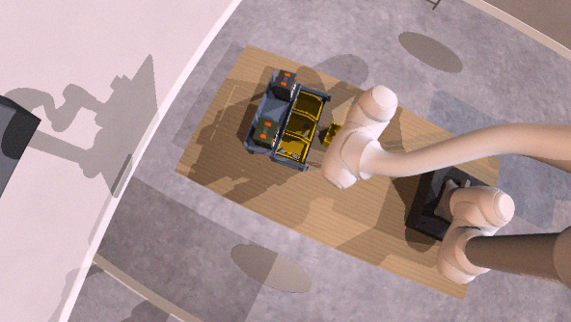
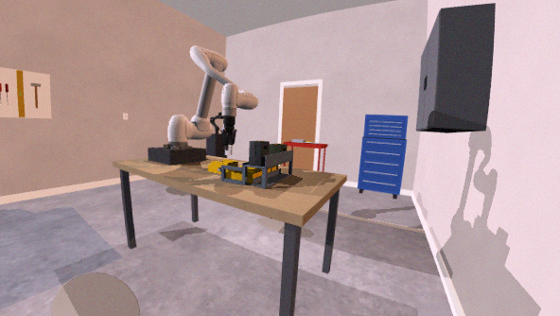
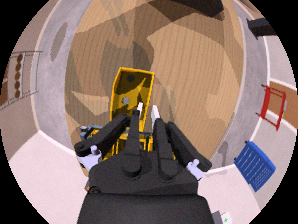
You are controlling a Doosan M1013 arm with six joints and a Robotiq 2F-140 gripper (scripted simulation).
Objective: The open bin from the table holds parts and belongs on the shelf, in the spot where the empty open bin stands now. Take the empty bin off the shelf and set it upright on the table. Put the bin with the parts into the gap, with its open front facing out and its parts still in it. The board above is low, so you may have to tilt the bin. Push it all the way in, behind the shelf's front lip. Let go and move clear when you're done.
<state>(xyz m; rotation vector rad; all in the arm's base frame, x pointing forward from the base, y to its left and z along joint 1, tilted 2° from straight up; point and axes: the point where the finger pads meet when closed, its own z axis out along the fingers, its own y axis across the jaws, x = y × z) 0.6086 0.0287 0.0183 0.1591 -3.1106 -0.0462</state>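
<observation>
A yellow open bin [image 3: 134, 91] [image 1: 332, 134] [image 2: 221, 166] stands on the table beside the shelf, with small round parts in it in the wrist view. The arm partly hides it in the top view. The grey shelf [image 1: 276, 109] [image 2: 279, 160] holds three yellow bins in a row. The shelf bin at the upper end [image 1: 309, 103] looks empty, the middle bin [image 1: 295, 126] shows a dark part, and the lower one [image 1: 292, 143] shows grey parts. My gripper [image 3: 146, 109] [image 2: 231, 149] points down above the table bin, near its side wall. Its fingers are narrowly apart with nothing seen between them.
A dark box [image 1: 283, 89] and a green box [image 1: 264, 135] with orange marks stand on top of the shelf. The arm's black base [image 1: 422, 208] [image 2: 176, 155] is at the other end of the table [image 1: 338, 227] [image 2: 312, 196].
</observation>
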